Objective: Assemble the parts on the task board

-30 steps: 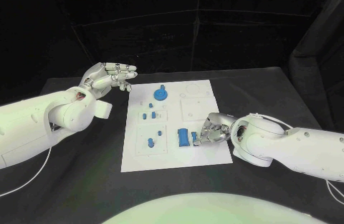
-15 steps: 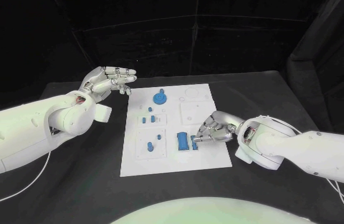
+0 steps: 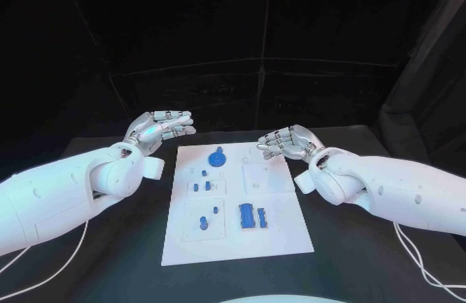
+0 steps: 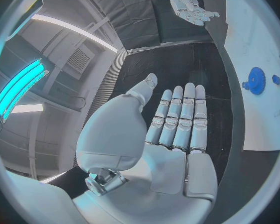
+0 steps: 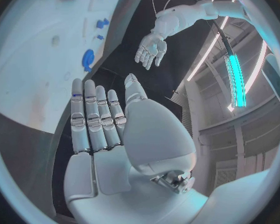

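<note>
Both hands hang raised above the table (image 3: 116,249), palms open and holding nothing. Left hand (image 3: 160,126) sits just off the far left corner of the board (image 3: 281,236); in its wrist view the fingers (image 4: 180,117) lie straight and side by side, thumb set apart. Right hand (image 3: 287,141) hovers over the board's far right corner, and its wrist view shows the same pose: fingers (image 5: 93,117) extended and close together, thumb out to the side (each wrist camera also catches the other hand, open, across the table).

On the board, which lies flat in the middle of the table, the parts are all blue. Gear (image 3: 217,159) stands near the far edge, left of centre, with a small knob on its far side. Nearer, on the left half, are several small pegs (image 3: 201,186), then two more pegs (image 3: 207,222) in the near left panel. Beside those, toward the middle, is a larger block (image 3: 248,215) with a narrower block (image 3: 262,216) just to its right; whether the two touch I cannot tell. A white square panel takes up the far part of the board's right half.
</note>
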